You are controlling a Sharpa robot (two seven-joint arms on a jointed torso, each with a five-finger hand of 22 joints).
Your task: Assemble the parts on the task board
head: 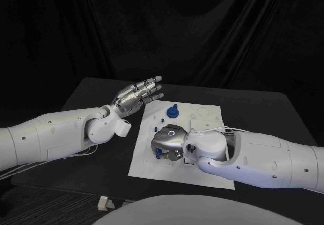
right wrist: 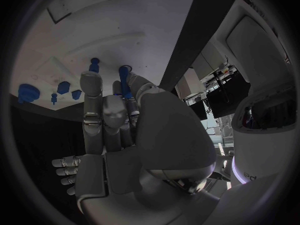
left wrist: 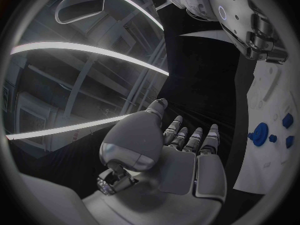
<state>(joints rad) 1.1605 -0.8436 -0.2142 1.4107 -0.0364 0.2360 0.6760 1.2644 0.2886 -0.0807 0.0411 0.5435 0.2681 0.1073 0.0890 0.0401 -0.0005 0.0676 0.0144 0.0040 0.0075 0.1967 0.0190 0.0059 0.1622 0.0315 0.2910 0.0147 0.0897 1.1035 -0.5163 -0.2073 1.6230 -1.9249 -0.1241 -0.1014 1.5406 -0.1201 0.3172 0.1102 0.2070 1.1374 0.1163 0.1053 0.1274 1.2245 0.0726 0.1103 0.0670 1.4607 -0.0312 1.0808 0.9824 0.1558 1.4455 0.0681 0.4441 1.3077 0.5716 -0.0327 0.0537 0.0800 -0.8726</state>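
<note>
Parts are what I am working on, and the nearest one, a slim blue peg (right wrist: 124,80), sits between the fingertips of my right hand (head: 169,139), which is curled down over the near-left area of the task board (head: 202,176). I judge I am seating it, so I should keep the peg upright, press straight down and loosen my pinch only once it stands by itself. Whether its base has met the board I cannot tell. Farther up the board lie the round blue part (head: 173,112) and a few small blue pieces (right wrist: 69,91), untouched. Beyond the board's far-left corner my left hand (head: 138,97) hovers, fingers stretched apart, holding nothing.
</note>
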